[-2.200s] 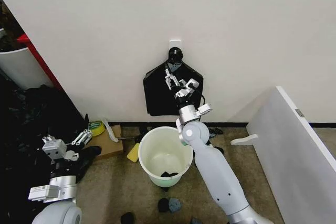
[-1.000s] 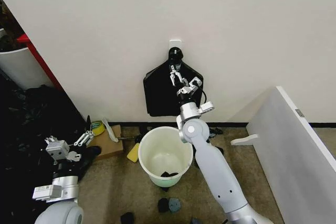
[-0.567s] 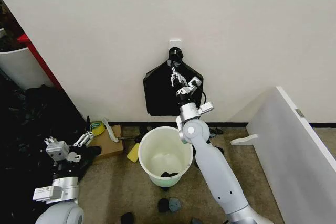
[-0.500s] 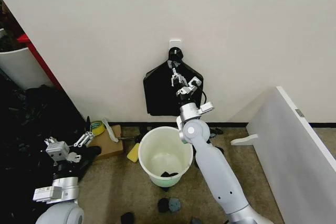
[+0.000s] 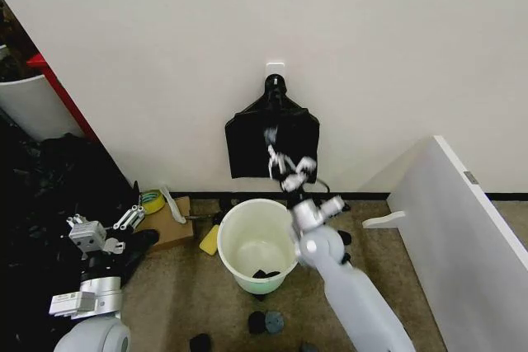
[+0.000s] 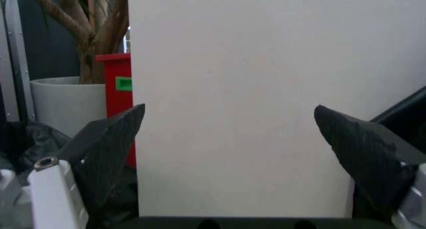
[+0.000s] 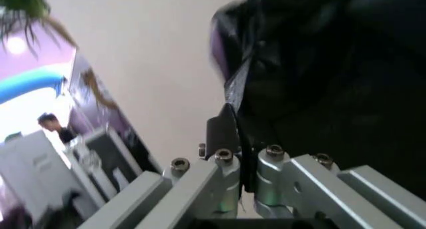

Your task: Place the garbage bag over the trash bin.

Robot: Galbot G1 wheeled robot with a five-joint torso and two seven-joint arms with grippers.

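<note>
R end effector (image 5: 281, 162) mid-frame, blurred against black bag bundle (image 5: 247, 146) on wall, above trash bin (image 5: 239, 269); grip state unclear. L end effector (image 5: 132, 218) lower left, fingers apart, empty.

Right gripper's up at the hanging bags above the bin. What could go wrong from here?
1. The right gripper is pulling down and away from the whole bag bundle on its wall hook, so it may drag out several bags, or none.
2. The trash bin holds a black scrap that a liner would trap underneath.
</note>
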